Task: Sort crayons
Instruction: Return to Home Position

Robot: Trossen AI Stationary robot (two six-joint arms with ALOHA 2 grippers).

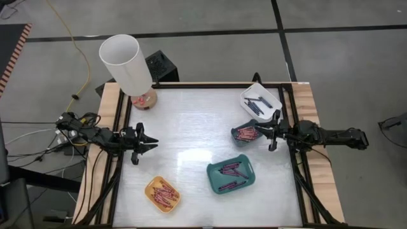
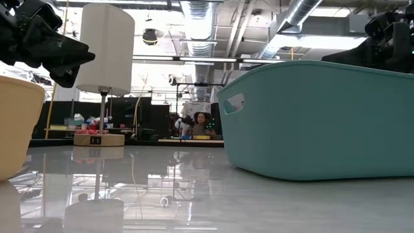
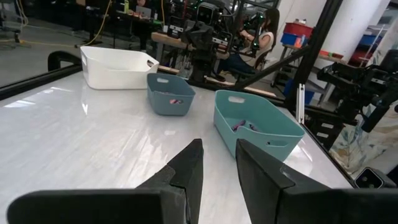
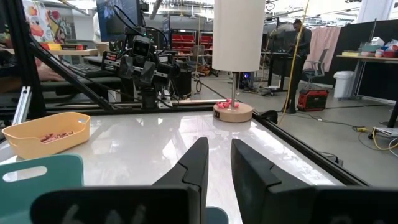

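Observation:
The crayons lie in trays on the white table. Red and pink ones fill the yellow tray (image 1: pixel 163 193), and purple ones the teal tray (image 1: pixel 231 176). Red ones lie in the small blue-grey tray (image 1: pixel 247 133), and dark ones in the white tray (image 1: pixel 259 100). My left gripper (image 1: pixel 154 145) (image 3: pixel 217 149) hovers level at the table's left side, pointing right, narrowly open with nothing between its fingers. My right gripper (image 1: pixel 259 132) (image 4: pixel 219 143) hovers level over the blue-grey tray at the right side, pointing left, also narrowly open with nothing in it.
A lamp with a white shade (image 1: pixel 127 63) stands at the far left corner; small pink pieces lie on its wooden base (image 1: pixel 143 99). The table's middle (image 1: pixel 191 137) is bare. Black frame rails (image 1: pixel 121 121) run along both sides. People sit at desks beyond the table (image 2: pixel 202 123).

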